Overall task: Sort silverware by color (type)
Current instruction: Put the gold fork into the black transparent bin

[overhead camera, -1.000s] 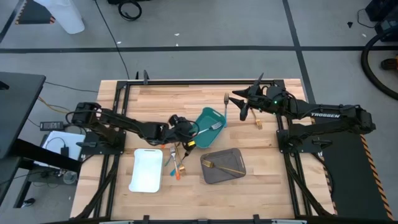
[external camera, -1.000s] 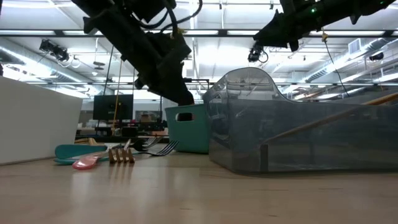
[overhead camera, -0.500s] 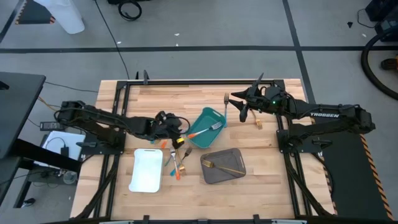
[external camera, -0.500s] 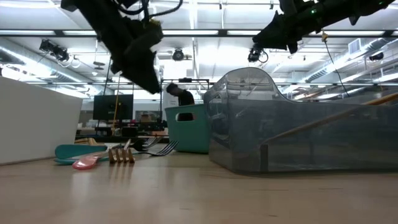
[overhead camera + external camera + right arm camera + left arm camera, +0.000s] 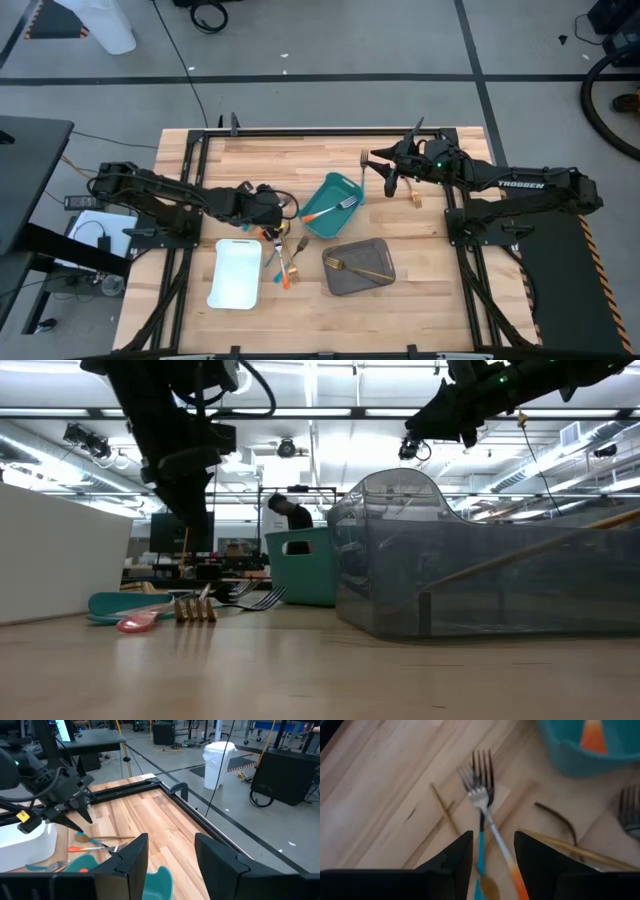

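Observation:
A pile of silverware with orange, teal and gold handles lies crossed on the wood between the white tray and the grey tray. My left gripper hangs open above the pile's far end, pointing steeply down. In the left wrist view its fingers straddle two crossed forks without touching. An orange-handled fork lies in the teal tray. A gold fork lies in the grey tray. My right gripper waits open, high over the table's far right.
A lone fork and a small gold piece lie on the wood at the far right, below my right arm. Thin gold utensils lie loose beside the crossed forks. In the low view a person shows in the room beyond.
My left gripper has drawn back from the teal tray toward the table's left, over the pile, and tipped to point more steeply down. The orange-handled fork stays in the teal tray.

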You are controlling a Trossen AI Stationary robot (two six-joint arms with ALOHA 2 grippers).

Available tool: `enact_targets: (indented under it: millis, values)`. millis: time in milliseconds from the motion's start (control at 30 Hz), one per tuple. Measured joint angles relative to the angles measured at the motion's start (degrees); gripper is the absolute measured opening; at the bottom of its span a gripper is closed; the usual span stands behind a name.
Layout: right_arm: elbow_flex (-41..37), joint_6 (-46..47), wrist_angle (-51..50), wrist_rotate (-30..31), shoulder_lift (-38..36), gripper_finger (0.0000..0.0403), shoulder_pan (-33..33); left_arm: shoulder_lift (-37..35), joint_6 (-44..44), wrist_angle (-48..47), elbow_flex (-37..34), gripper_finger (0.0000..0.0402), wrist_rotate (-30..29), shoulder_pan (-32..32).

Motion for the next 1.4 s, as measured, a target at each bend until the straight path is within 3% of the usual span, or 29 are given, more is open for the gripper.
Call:
enact_targets:
  millis: [567, 800, 1067, 1400]
  values:
    - [-0.02, -0.09, 0.12, -1.19, 0.00, 0.0171, 0.01, 1.27, 3.97, -2.27, -0.10, 0.0153, 2.93, 6.59]
    - [-0.11, 0.04, -0.44, -1.46, 0.00, 0.0171, 0.31, 1.73, 6.22, 9.23, -8.60, 0.0153, 3.15, 8.74]
    - [-0.11, 0.04, 0.71, -1.46, 0.00, 0.0171, 0.34, 1.73, 5.74, 17.27, -15.49, 0.0138, 10.89, 13.62]
    - [-0.11, 0.04, 0.64, -1.46, 0.00, 0.0171, 0.33, 1.73, 5.74, 19.02, -16.94, 0.0107, 12.07, 16.18]
